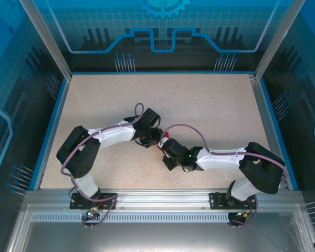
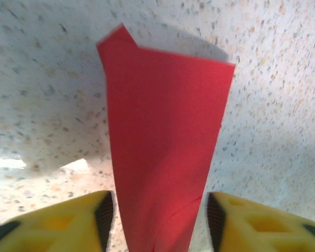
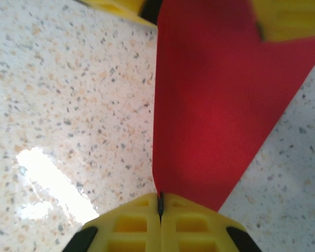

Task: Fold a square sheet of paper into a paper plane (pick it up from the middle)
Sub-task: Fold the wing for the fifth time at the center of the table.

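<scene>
Seen from above, the two arms bend in from the lower left and lower right and meet at the middle of the speckled table (image 1: pixel 215 105), where a small patch of the red paper (image 1: pixel 165 140) shows between their wrists. The right jaws are pressed fully together on the bottom tip of the paper. In the right wrist view their yellow fingers (image 3: pixel 131 226) meet at the bottom centre of the frame, and the paper widens from that pinch up to the top edge. There it passes between the other arm's yellow fingers at the upper left and upper right. The left jaws stand partly open and grip nothing. In the left wrist view their two fingers (image 2: pixel 63 223) sit at the bottom left and bottom right, with the paper rising between them and a thin gap on each side. The paper narrows toward the bottom of that frame, its top edge slants down to the right, and a small corner sticks up at the upper left. Its shadow falls on the table behind.
</scene>
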